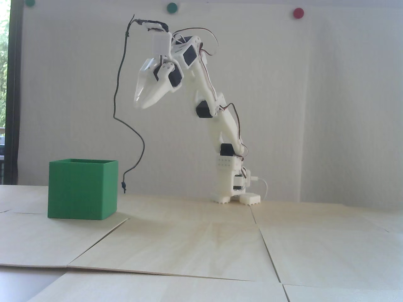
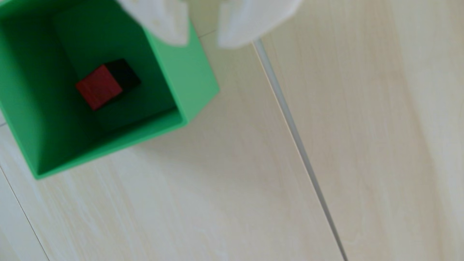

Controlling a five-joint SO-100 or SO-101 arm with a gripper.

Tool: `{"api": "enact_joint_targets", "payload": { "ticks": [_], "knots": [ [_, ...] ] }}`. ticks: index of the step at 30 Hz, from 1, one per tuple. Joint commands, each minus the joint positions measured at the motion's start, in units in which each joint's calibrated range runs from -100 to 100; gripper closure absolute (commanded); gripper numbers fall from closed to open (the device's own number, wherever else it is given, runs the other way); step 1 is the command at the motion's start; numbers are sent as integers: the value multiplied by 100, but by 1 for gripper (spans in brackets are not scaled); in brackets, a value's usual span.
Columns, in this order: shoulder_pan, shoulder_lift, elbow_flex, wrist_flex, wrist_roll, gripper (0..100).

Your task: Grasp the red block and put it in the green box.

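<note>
Because the red block [image 2: 98, 87] lies on the floor of the green box [image 2: 198, 82] in the wrist view, delivery appears complete, and the fixed view shows the hand [image 1: 140, 104] raised well above the worktop [image 1: 201, 239], tilted downward, slightly parted, empty.

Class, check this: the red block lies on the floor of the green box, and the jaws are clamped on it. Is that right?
Not quite. The red block does lie on the floor of the green box, but the jaws hold nothing: the wrist view shows them open and empty, high above the box.
</note>
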Motion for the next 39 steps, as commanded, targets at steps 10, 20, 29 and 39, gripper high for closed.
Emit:
{"api": "enact_joint_targets", "payload": {
  "ticks": [10, 20, 29, 39],
  "knots": [
    [-919, -811, -371, 182, -484, 98],
    [-1200, -1640, 561, 165, -495, 98],
    [-1257, -3330, 4758, -973, -510, 98],
    [-1739, -6149, 10277, -3494, -510, 98]
  ]
}}
